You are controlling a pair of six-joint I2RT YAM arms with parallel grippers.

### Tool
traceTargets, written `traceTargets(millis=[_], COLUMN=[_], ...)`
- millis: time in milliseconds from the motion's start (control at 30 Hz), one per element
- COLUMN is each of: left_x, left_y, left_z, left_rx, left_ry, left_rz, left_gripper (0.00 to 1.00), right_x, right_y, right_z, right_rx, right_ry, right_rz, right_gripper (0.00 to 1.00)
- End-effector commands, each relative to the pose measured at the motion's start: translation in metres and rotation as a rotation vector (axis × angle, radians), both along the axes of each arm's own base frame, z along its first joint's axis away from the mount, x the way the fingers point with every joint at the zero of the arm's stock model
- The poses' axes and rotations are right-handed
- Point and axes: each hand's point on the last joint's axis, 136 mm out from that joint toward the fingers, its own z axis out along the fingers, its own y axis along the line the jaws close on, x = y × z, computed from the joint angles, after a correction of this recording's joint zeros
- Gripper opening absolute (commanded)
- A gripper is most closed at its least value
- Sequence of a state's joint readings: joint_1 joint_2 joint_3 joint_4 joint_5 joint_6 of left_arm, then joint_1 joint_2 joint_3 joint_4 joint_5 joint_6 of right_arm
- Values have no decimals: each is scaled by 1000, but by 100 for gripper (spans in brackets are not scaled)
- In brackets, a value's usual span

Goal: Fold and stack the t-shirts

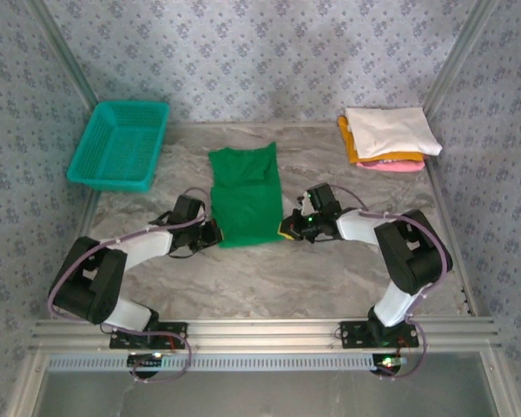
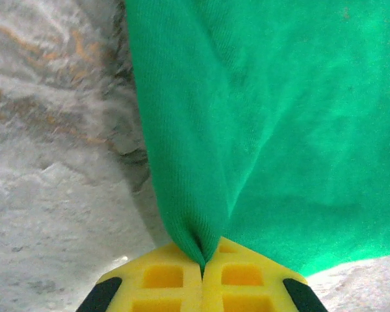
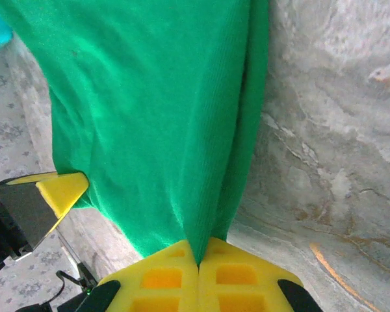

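Observation:
A bright green t-shirt (image 1: 246,195) lies as a long folded strip in the middle of the marble table. My left gripper (image 1: 215,233) is shut on its near left corner; in the left wrist view the green cloth (image 2: 260,117) is pinched between the yellow fingers (image 2: 162,276). My right gripper (image 1: 286,228) is shut on the near right corner, where the cloth (image 3: 156,110) runs into the closed yellow fingers (image 3: 240,273). Folded t-shirts, white (image 1: 391,130) on top of orange-yellow (image 1: 351,139) and pink (image 1: 395,165), are stacked at the back right.
A teal mesh basket (image 1: 122,143) stands at the back left. Patterned walls close in the table (image 1: 269,278) on three sides, and a metal rail runs along the near edge. The left gripper's yellow finger (image 3: 62,192) shows in the right wrist view.

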State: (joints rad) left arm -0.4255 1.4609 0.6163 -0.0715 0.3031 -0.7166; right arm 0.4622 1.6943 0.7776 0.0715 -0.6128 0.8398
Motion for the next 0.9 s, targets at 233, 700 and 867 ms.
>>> traceTargets(millis=[233, 700, 867], left_x=[5, -1, -35], left_y=[-2, 1, 9], left_z=[11, 25, 4], left_rx=[-21, -32, -16], left_ry=[-33, -64, -9], left_rz=[-8, -20, -12], left_gripper=[0, 0, 0], right_x=[1, -8, -40], right_y=[10, 1, 4], right_z=[-5, 20, -1], right_rx=[17, 12, -12], right_ry=[25, -20, 51], right_rz=[-1, 1, 29], right_gripper=[0, 0, 0])
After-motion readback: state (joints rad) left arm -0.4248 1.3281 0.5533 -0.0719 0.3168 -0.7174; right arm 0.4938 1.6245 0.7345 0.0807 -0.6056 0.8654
